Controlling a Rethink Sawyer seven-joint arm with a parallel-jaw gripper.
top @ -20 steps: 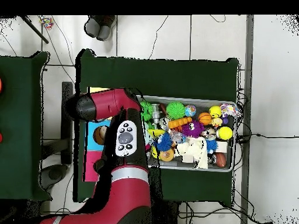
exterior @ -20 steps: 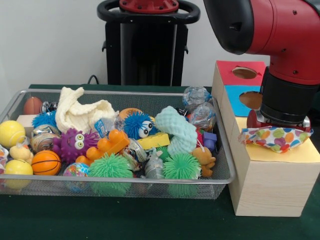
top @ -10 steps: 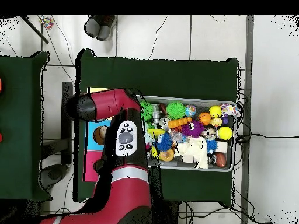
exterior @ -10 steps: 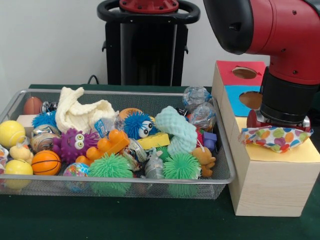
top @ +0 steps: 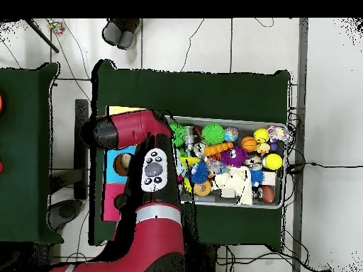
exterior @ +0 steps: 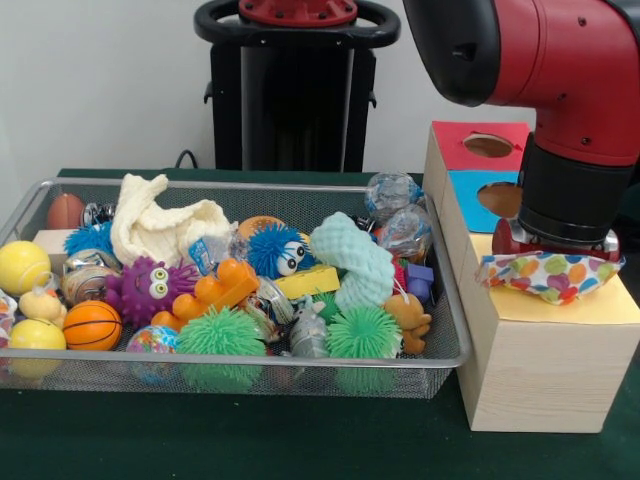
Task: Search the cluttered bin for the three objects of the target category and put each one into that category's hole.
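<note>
The silver wire-mesh bin (exterior: 250, 186) is full of toys; it also shows in the overhead view (top: 283, 177). One polka-dot cloth bunch (exterior: 550, 275) lies spread on the yellow face (exterior: 600, 305) of the pale wooden box, directly under my gripper (exterior: 558, 240). The cloth covers the gripper's tips and the yellow box's hole, so both are hidden. I cannot pick out other polka-dot bunches among the toys. In the overhead view my arm (top: 145, 166) hides the gripper and the cloth; only a sliver of the yellow face (top: 117, 110) shows.
The blue-faced box (exterior: 468, 198) and the red-faced box (exterior: 480, 145) stand behind the yellow one, each with a round hole. A cream knitted cloth (exterior: 160, 225), spiky balls, foil wrappers and other toys fill the bin. The black pedestal (exterior: 295, 90) stands behind.
My arm has shifted very slightly. The polka-dot cloth stays on the yellow face under the gripper.
</note>
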